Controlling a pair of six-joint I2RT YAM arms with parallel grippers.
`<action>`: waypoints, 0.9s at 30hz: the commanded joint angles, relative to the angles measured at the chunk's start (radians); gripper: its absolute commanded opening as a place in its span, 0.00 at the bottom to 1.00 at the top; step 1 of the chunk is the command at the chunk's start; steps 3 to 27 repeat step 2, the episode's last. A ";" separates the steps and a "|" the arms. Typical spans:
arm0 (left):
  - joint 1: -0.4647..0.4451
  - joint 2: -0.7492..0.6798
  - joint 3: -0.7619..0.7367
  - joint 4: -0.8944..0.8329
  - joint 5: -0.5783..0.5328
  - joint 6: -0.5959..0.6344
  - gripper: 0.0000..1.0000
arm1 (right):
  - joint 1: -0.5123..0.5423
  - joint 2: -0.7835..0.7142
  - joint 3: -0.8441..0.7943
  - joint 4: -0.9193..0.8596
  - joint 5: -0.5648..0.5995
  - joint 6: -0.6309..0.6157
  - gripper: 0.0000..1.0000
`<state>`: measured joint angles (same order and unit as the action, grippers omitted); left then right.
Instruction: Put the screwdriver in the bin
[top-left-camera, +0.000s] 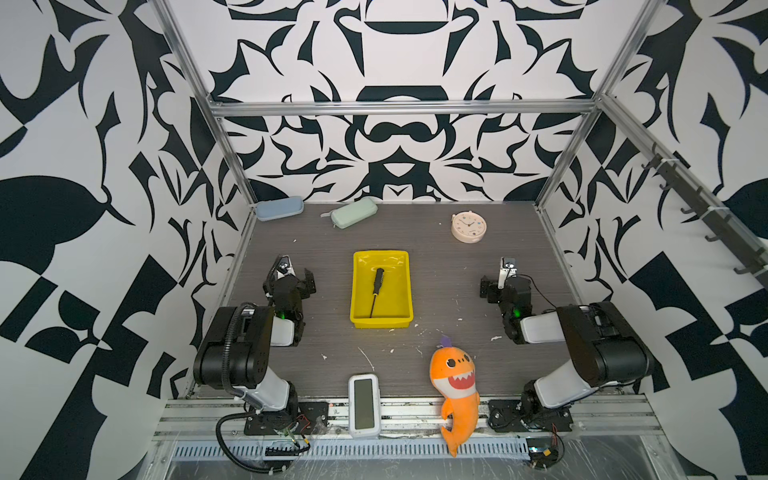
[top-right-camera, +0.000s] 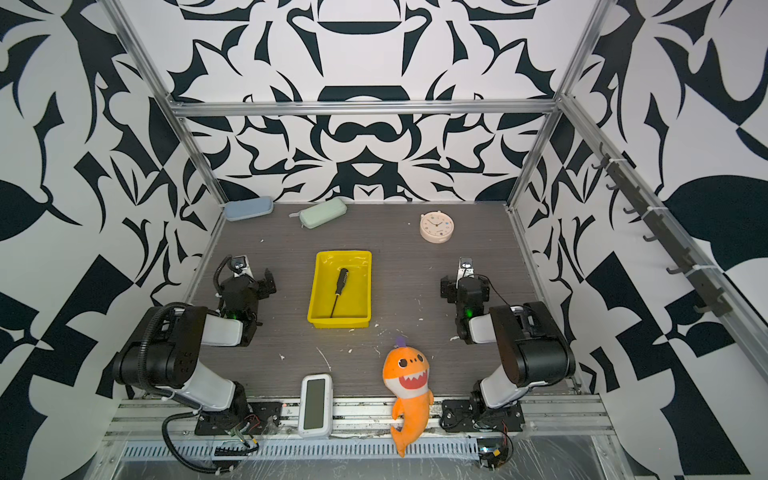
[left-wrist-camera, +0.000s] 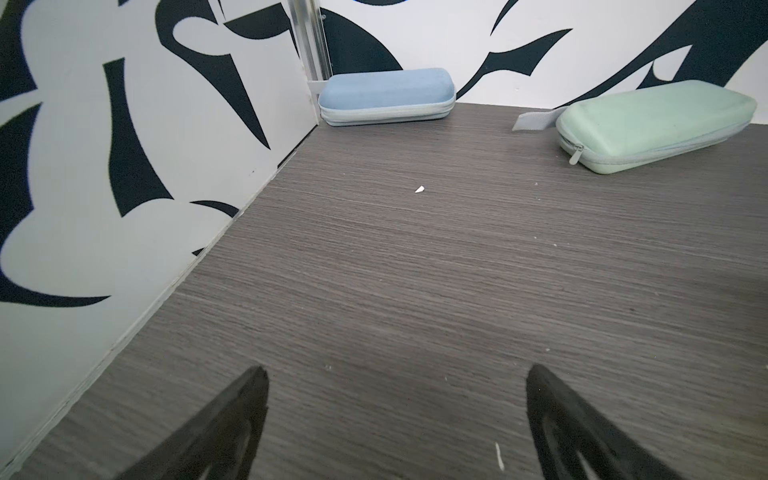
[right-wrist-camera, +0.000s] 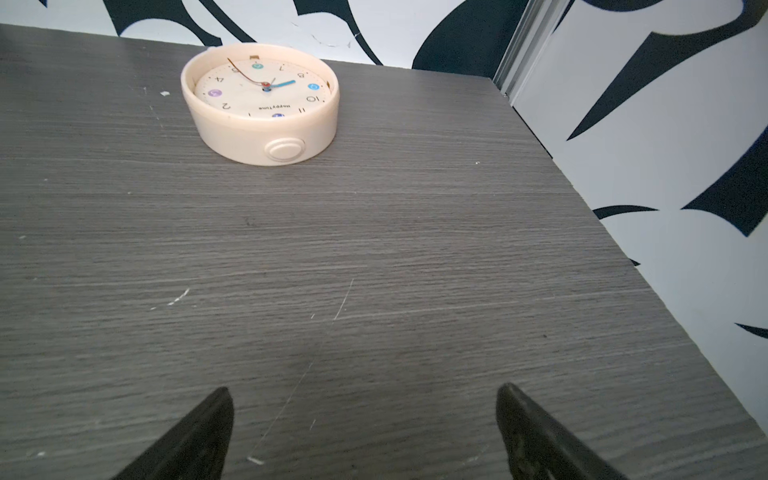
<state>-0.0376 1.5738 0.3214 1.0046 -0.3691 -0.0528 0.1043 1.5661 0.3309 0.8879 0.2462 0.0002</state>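
The screwdriver (top-left-camera: 375, 296) lies inside the bin (top-left-camera: 395, 293), flat on the yellow floor and left of its middle. The black ribbed handle points to about 12 o'clock with a slight lean toward 1, and the thin shaft runs down toward 6 o'clock. The tip ends close to the near wall; whether it touches that wall cannot be told. Nothing grips the tool.

Read with 12 o'clock at the back wall, the bin sits near the middle of the grey table (top-left-camera: 449, 266), long sides running 12 to 6.

The left gripper (left-wrist-camera: 397, 370) stands at the bin's 9 o'clock, well apart from it. Its jaws are spread wide with only bare tabletop between them — released, holding nothing. The right gripper (right-wrist-camera: 363, 388) stands at the bin's 3 o'clock, also well apart, its jaws likewise spread and empty.

From the bin:
- A cream alarm clock (right-wrist-camera: 259, 112) lies face up at about 2 o'clock.
- A pale green zip case (left-wrist-camera: 656, 129) lies near the back wall at roughly 12 o'clock.
- A pale blue zip case (left-wrist-camera: 386, 95) sits in the back corner at 11 o'clock, against the wall.
- An orange shark plush (top-left-camera: 455, 386) lies at 5 o'clock, draped over the table's front edge.
- A white device with a dark screen (top-left-camera: 364, 405) lies at 6 o'clock, across the same edge.
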 joint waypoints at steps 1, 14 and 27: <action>0.005 -0.011 0.017 -0.006 0.010 -0.010 0.99 | 0.002 -0.008 0.025 0.029 -0.013 -0.005 1.00; 0.005 -0.010 0.017 -0.006 0.009 -0.009 0.99 | 0.003 -0.008 0.025 0.027 -0.013 -0.006 1.00; 0.005 -0.010 0.017 -0.006 0.009 -0.009 0.99 | 0.003 -0.008 0.025 0.027 -0.013 -0.006 1.00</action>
